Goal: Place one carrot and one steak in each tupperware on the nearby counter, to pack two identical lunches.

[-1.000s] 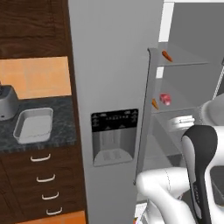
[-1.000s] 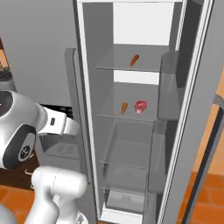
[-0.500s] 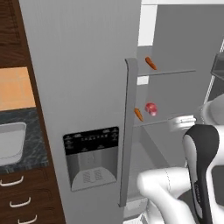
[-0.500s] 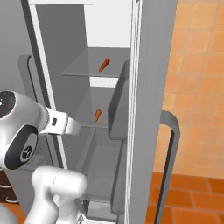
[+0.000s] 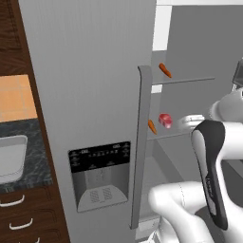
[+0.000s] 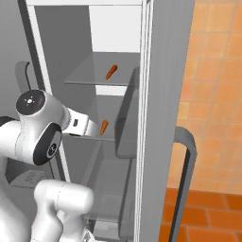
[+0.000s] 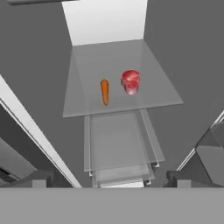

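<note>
You had not packed anything yet, as far as these views showed. The one tupperware in sight sat on the black counter at the far left of the left base view, and the part of it inside the frame held nothing; its left end ran off the frame.

The food was in the open fridge. On the middle glass shelf, a carrot lay just beside a steak, the two apart and not touching. A second carrot lay on the shelf above. A second steak was not to be seen.

Your gripper faced that middle shelf from well back, holding nothing. Only the dark fingertips showed at the bottom corners of the hand view, set wide apart, so I judged the jaws spread.

Everything was left: four pickups and four placements, two items per tray.
</note>
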